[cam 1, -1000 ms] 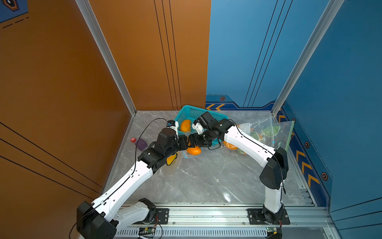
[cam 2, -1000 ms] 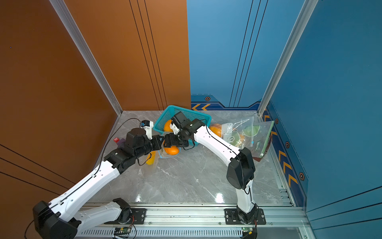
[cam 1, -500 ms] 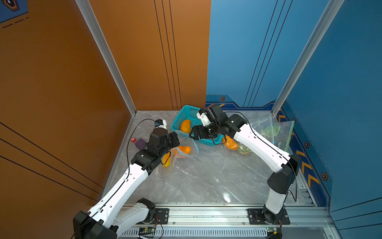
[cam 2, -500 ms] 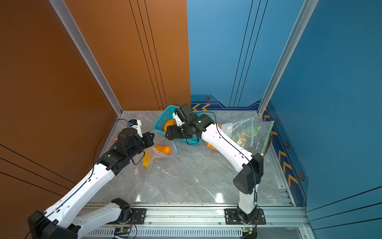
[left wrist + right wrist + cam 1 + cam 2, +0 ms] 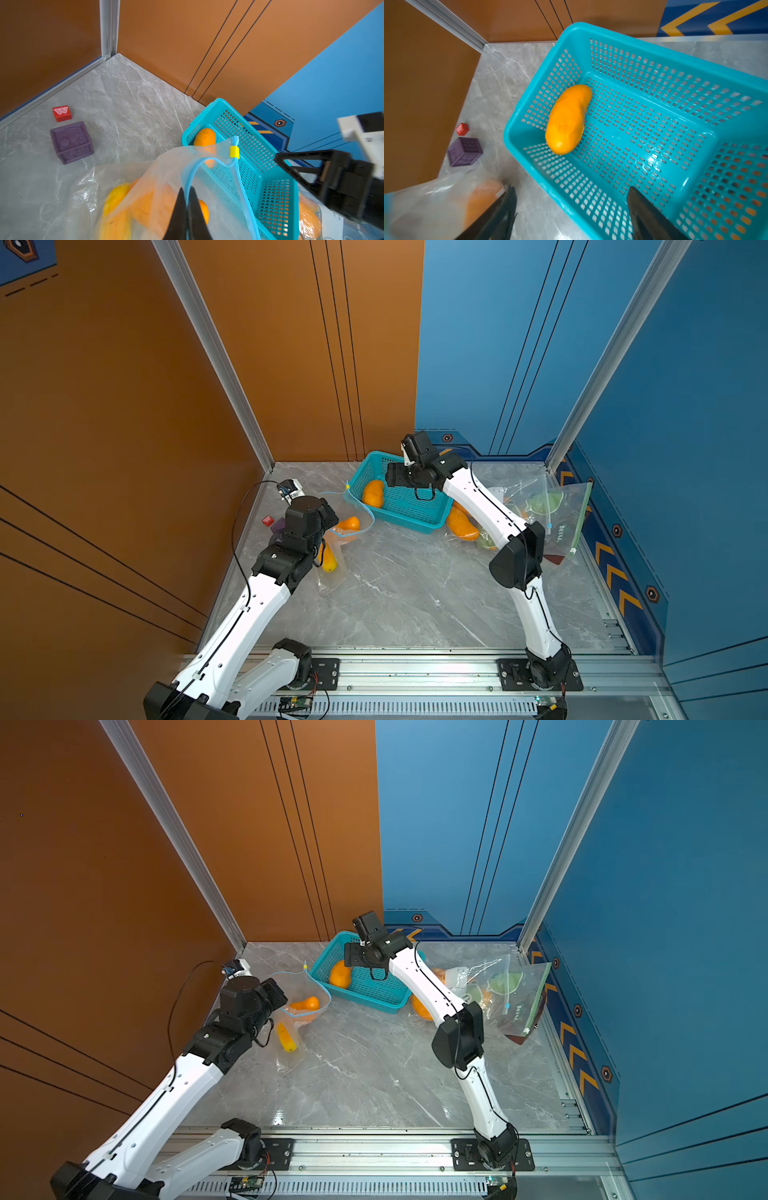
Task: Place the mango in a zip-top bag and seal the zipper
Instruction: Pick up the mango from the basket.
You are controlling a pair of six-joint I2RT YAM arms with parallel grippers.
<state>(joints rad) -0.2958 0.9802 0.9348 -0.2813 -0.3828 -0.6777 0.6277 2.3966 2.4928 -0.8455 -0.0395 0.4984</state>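
A clear zip-top bag (image 5: 166, 170) with a blue zipper and a yellow slider (image 5: 234, 151) stands open on the floor, left of the teal basket (image 5: 415, 518). An orange mango (image 5: 349, 524) (image 5: 306, 1004) lies inside it. My left gripper (image 5: 187, 193) is shut on the bag's blue rim and holds it up. In both top views my wrist hides those fingers. A second mango (image 5: 566, 120) (image 5: 372, 493) lies in the basket. My right gripper (image 5: 571, 189) (image 5: 395, 479) hangs open and empty over the basket's near left wall.
A yellow mango (image 5: 328, 560) lies in another bag under my left arm. A red block (image 5: 61, 113) and a purple block (image 5: 71, 142) sit by the left wall. Filled bags (image 5: 552, 510) and bagged mangoes (image 5: 461, 526) crowd the right side behind my right arm.
My right gripper has pulled back from the bag's mouth to above the basket, and the mango now lies in the bag. My left arm has drawn back to the left with the rim.
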